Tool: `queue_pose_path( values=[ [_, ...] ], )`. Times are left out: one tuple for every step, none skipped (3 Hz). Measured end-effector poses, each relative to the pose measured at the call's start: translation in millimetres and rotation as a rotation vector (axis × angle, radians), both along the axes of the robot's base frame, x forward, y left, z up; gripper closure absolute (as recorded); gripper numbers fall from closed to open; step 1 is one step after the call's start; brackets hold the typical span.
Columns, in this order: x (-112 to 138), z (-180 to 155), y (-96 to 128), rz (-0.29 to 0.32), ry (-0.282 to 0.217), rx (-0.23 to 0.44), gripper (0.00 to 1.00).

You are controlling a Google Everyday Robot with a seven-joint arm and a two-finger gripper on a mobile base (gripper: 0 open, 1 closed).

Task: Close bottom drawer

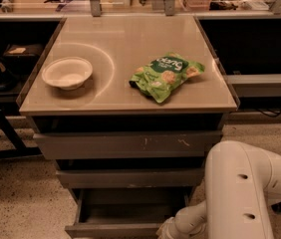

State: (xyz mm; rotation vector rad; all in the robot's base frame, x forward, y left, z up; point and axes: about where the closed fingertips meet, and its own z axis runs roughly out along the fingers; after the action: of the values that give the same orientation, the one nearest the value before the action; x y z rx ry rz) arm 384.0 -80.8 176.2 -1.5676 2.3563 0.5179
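We locate the bottom drawer (125,211) pulled open at the cabinet (130,146) base, its front running left-right, with the gripper (166,231) at the front's right end; we cannot tell its grip state.
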Motion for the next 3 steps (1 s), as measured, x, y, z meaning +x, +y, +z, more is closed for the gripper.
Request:
queue_pose_path(
  values=[
    [0.0,0.0,0.0,0.000,0.000,0.000,0.00],
    [-0.1,0.0,0.0,0.000,0.000,0.000,0.00],
    [-0.1,0.0,0.0,0.000,0.000,0.000,0.18]
  ],
)
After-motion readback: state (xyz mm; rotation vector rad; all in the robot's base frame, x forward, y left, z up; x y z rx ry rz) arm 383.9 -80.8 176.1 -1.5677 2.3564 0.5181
